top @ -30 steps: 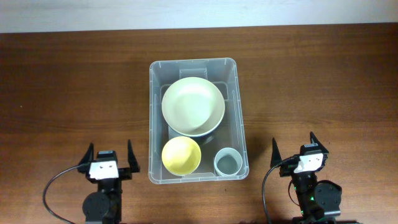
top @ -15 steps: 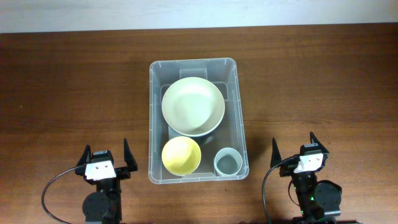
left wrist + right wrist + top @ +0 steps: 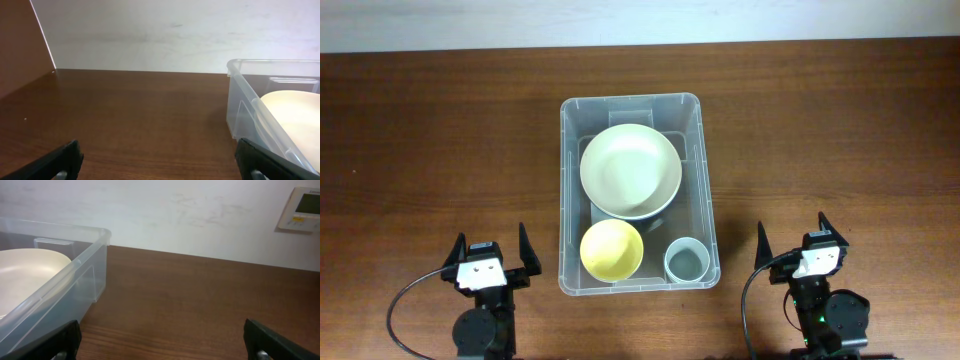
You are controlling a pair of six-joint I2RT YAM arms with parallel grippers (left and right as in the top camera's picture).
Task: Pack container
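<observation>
A: Quick status. Where's the container?

B: The container (image 3: 630, 99) sits approx mid counter (image 3: 440, 130), upright, top open, long side running away from the arms.

A: Anything in it?

B: 3 items. The big pale bowl (image 3: 630, 172) fills the container's far half and its near edge overlaps the white label on the floor. The yellow bowl (image 3: 611, 249) is in the container's near-left corner, just beside the big one. The small grey cup (image 3: 687, 261) is in the near-right corner, right way up. From overhead the yellow bowl & the cup don't touch.

A: Left claw?

B: The left claw (image 3: 492, 240) is off the container's near-left corner, clear of the wall, fingers spread wide, nothing btwn them. Its wrist cam shows the container's wall to its right w/ the pale bowl's rim behind the plastic.

A: Right claw?

B: The right claw (image 3: 791, 223) is off the container's near-right corner, also apart from it, fingers wide, empty. Its wrist cam has the container's corner at left. A wall panel (image 3: 302, 209) w/ a small screen hangs on the white wall beyond the container, to the right.
</observation>
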